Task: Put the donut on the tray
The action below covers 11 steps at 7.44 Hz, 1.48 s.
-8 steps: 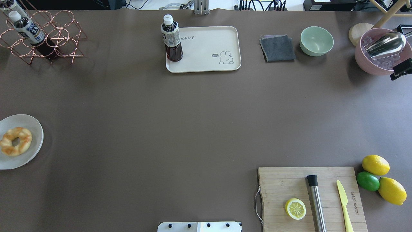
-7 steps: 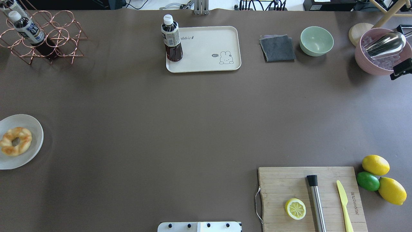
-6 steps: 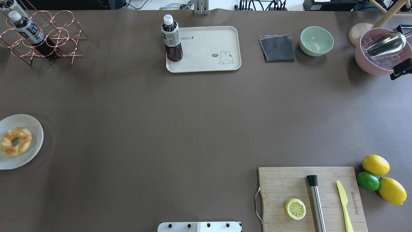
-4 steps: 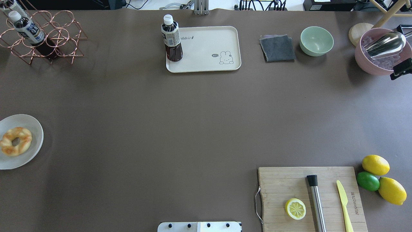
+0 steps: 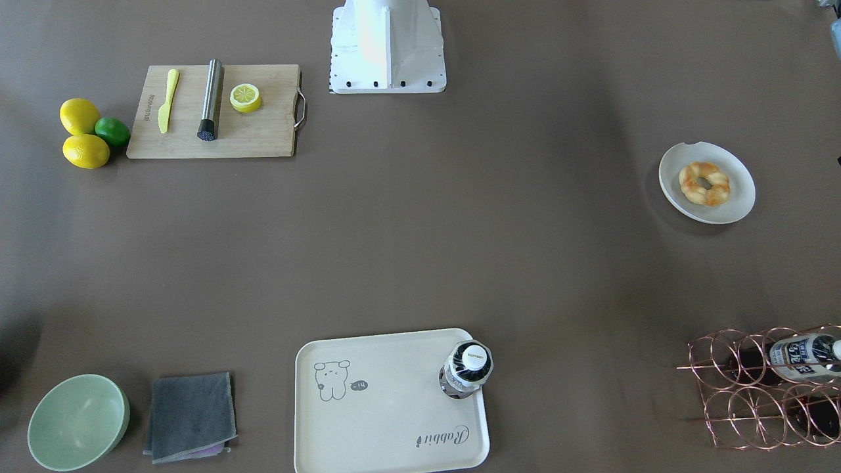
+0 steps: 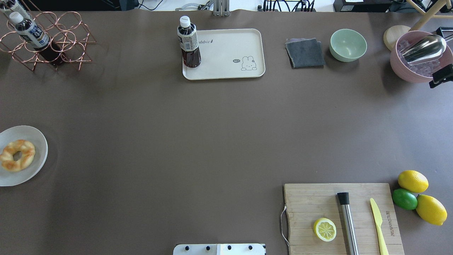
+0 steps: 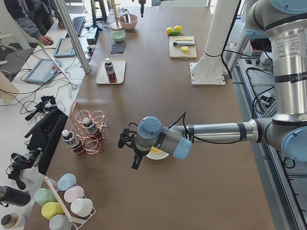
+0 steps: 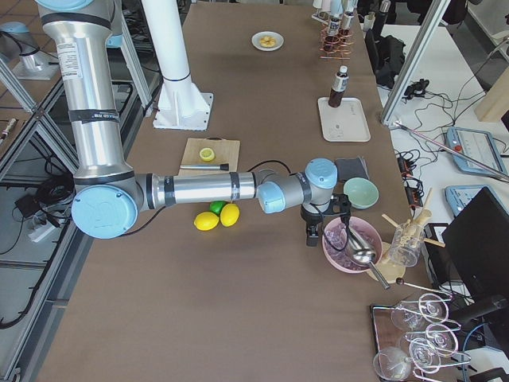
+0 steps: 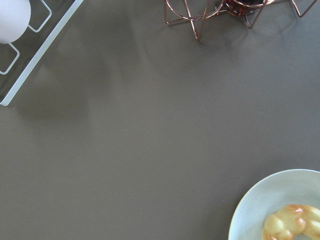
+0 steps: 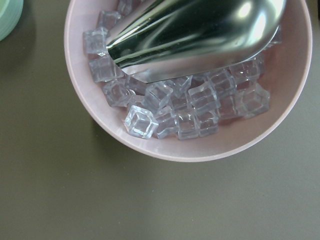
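The donut (image 6: 17, 155), a golden twisted ring, lies on a round white plate (image 6: 35, 141) at the table's far left; it also shows in the front-facing view (image 5: 704, 183) and at the bottom right corner of the left wrist view (image 9: 295, 226). The cream tray (image 6: 230, 67) with the grey drawing sits at the far middle, also in the front-facing view (image 5: 387, 407). My left gripper (image 7: 135, 160) hovers beside the plate, seen only from the side; it is open. My right gripper (image 8: 312, 236) hangs by the pink ice bowl (image 6: 410, 67); it is open.
A dark drink bottle (image 6: 188, 44) stands on the tray's left end. A copper wire rack with bottles (image 6: 46, 42) is at the far left. A grey cloth (image 6: 305, 53), green bowl (image 6: 348, 45), cutting board (image 6: 311, 209) with lemon half, and whole citrus (image 6: 412, 181) lie to the right.
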Each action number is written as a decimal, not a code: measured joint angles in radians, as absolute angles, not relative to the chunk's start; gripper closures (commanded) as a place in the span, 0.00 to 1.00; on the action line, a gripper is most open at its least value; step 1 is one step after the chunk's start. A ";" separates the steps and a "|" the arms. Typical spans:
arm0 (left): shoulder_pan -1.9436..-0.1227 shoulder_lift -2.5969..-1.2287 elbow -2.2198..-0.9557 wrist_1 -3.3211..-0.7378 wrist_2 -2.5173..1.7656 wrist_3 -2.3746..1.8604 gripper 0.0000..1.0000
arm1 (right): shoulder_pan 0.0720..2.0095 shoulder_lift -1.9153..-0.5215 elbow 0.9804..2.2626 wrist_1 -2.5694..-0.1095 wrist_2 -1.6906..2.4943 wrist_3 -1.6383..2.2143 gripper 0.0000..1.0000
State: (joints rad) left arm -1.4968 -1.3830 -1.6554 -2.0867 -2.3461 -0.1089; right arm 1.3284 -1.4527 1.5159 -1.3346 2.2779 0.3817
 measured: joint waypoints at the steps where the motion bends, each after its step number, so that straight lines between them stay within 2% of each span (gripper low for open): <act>1: -1.497 -1.381 -1.657 -2.087 -2.357 -0.109 0.02 | 1.328 -1.453 1.513 -1.335 2.277 0.381 0.00; 5: -1.489 -1.365 -1.658 -2.087 -2.357 -0.145 0.03 | 1.328 -1.463 1.514 -1.335 2.277 0.382 0.00; 8: -1.410 -1.367 -1.654 -2.094 -2.357 -0.279 0.04 | 1.324 -1.465 1.540 -1.335 2.300 0.387 0.00; 11: -1.332 -1.377 -1.559 -2.231 -2.353 -0.410 0.18 | 1.314 -1.465 1.553 -1.333 2.373 0.388 0.00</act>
State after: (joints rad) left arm -1.3322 -1.3769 -1.5592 -2.2308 -2.3534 -0.4102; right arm 1.3140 -1.4654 1.5533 -1.3333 2.3729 0.3881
